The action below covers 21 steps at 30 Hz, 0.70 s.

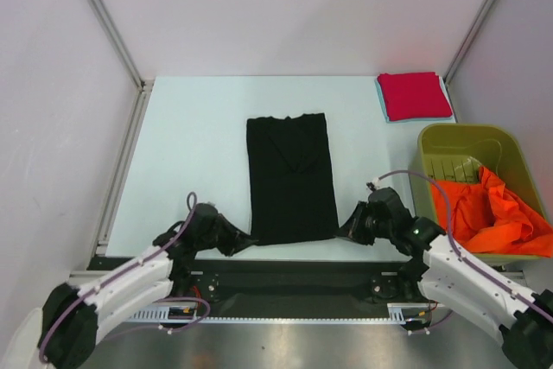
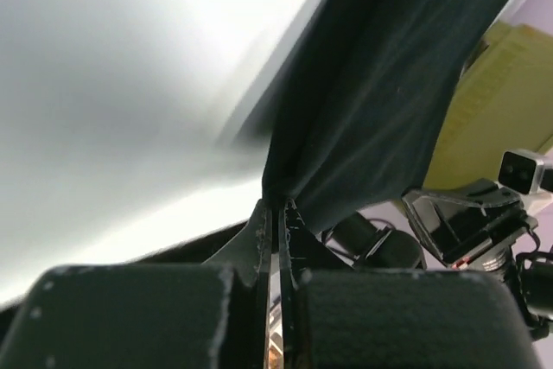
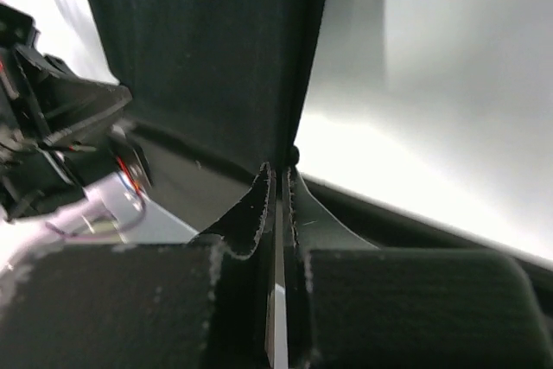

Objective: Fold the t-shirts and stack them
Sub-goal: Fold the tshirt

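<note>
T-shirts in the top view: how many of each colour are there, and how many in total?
black t-shirt: 1
red t-shirt: 1
orange t-shirt: 1
Total: 3
Not counted: a light blue edge under the red one, which cannot be identified as a shirt.

High rear overhead view, close low wrist views, sharing black t-shirt point(image 1: 289, 179)
</note>
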Each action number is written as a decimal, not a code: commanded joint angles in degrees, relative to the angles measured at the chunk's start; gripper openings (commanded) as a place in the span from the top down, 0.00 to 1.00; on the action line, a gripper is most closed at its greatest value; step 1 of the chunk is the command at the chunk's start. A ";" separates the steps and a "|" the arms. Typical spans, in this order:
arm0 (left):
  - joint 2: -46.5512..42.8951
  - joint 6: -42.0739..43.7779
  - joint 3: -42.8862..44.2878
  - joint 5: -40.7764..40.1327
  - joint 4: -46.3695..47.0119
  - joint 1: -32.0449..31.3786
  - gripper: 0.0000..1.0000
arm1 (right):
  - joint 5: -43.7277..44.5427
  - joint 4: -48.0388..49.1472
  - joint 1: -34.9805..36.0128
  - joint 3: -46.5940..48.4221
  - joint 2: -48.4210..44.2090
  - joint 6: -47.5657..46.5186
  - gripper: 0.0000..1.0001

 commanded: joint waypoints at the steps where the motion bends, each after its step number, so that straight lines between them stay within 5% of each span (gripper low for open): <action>1: -9.89 -5.09 -0.85 -0.93 -14.84 -1.54 1.00 | 4.24 -10.94 5.28 -0.09 -4.75 3.11 1.00; 6: -22.11 -7.11 -0.50 0.29 -25.67 -1.71 1.00 | 9.42 -14.19 14.42 1.31 -6.18 7.94 1.00; 10: -21.96 -6.15 2.83 -1.02 -25.51 -1.63 1.00 | 11.10 -13.15 15.49 7.44 -1.88 6.64 1.00; 21: 6.78 13.63 23.93 -0.13 -9.53 12.78 1.00 | -1.64 -4.18 -7.34 24.59 20.18 -10.84 1.00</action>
